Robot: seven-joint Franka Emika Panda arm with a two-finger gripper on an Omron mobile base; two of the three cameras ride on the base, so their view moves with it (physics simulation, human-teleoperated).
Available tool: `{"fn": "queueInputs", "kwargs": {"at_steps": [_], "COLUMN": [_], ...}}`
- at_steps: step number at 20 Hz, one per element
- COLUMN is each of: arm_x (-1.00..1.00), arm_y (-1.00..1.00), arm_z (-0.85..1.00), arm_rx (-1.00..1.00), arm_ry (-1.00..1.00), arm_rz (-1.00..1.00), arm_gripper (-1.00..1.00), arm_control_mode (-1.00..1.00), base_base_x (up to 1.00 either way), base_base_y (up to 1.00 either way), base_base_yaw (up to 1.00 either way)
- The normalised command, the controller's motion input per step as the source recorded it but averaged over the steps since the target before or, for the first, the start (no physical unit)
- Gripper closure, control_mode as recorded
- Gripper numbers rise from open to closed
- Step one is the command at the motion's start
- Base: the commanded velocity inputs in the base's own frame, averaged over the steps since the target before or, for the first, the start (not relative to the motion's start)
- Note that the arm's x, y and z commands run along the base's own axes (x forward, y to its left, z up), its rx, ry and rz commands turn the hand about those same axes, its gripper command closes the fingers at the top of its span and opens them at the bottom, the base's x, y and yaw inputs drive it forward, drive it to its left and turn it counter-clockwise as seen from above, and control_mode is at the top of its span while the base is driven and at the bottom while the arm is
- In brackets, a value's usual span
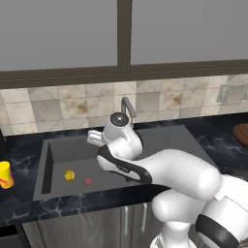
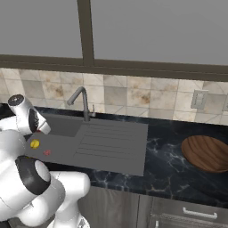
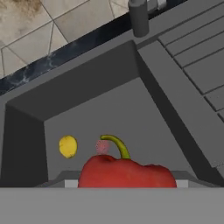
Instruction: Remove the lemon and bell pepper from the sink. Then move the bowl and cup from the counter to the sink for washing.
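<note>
The bell pepper (image 3: pixel 127 171) is held clamped in the gripper (image 1: pixel 95 139) above the sink (image 1: pixel 58 150) and could be dropped back beside the lemon (image 3: pixel 68 146) if the grip slackens.

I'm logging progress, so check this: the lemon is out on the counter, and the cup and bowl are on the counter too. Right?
No. The lemon lies in the sink basin, not on the counter; the left base view shows it. The cup and bowl are on the counter, as said.
</note>
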Motion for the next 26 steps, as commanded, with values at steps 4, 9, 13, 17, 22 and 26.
{"fn": "queueInputs", "kwargs": {"at_steps": [4,9,13,17,22,26], "arm_x": [-0.34,-0.33,-0.29,-0.17,-0.03,0.02], "arm_y": [0.00,0.05,0.14,0.18,0.25,0.31], "arm_z": [0.55,0.49,0.42,0.26,0.16,0.09], "arm_rx": [0.00,0.00,0.03,0.01,0.01,0.01], "arm_ry": [0.00,0.00,0.00,0.00,0.00,0.00], "arm_rz": [0.10,0.09,0.10,0.06,0.07,0.07], "arm_gripper": [1.00,1.00,1.00,1.00,1.00,1.00], "arm_control_mode": [-1.00,-1.00,-1.00,-1.00,-1.00,-1.00], "base_base_x": [0.00,0.00,0.00,0.00,0.00,0.00], "base_base_y": [0.00,0.00,0.00,0.00,0.00,0.00], "base_base_yaw": [0.00,0.00,0.00,0.00,0.00,0.00]}}
